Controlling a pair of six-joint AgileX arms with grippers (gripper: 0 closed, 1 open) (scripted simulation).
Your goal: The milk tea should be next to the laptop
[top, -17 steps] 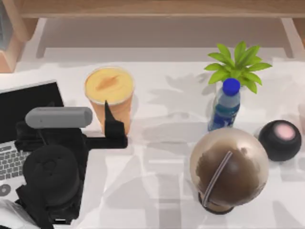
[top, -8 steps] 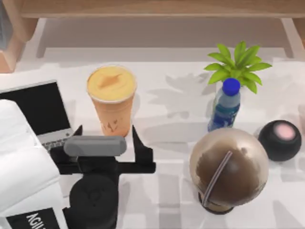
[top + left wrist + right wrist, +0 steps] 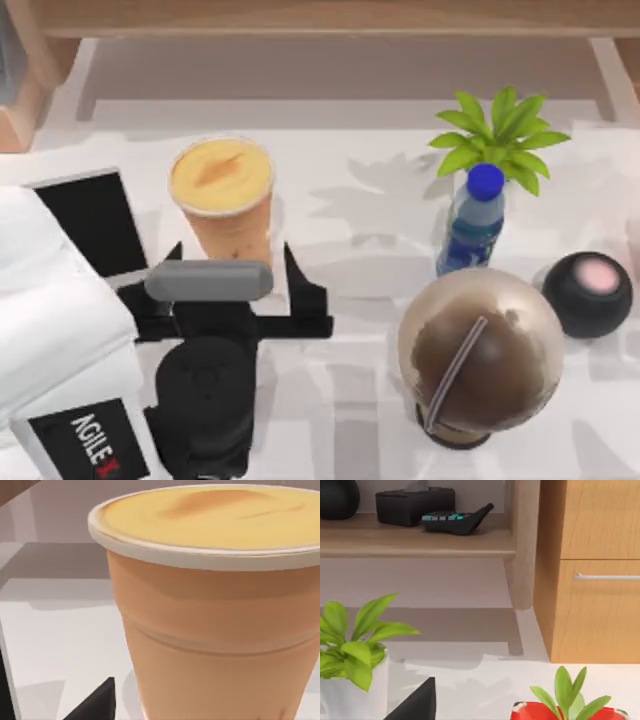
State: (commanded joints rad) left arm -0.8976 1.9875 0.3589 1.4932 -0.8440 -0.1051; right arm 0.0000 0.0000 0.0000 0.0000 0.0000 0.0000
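1. From above: the left gripper [image 3: 232, 270] is sitting at the table's front-left with its jaws spread wide, one finger on each side of the cup's [image 3: 222, 198] lower body and not yet closing on it. The cup is standing upright just right of the laptop [image 3: 92, 220], which the white arm is partly covering. A brown dome-lidded drink [image 3: 478, 352], a blue-capped bottle [image 3: 474, 218], a green plant [image 3: 500, 132] and a dark round speaker [image 3: 587, 290] are sitting well to the right, clear of the work.
2. Left wrist: the cup [image 3: 215, 610] is looming close, peach wall tapering downward, pale rim overhanging, and a faint ridge is running round the body. One dark fingertip is showing at the picture's edge, apart from the wall.
3. Right wrist: it is looking at a cabinet [image 3: 590, 570], a shelf and two plants; I cannot tell how the right jaws are standing.
4. Handling, my read: a thin-walled cup, probably light but top-heavy if full, smooth and likely slippery, and crushable. I am favouring a mid-body grip below the ridge, moderate force, keeping it vertical; the taper is likely resisting downward slip.
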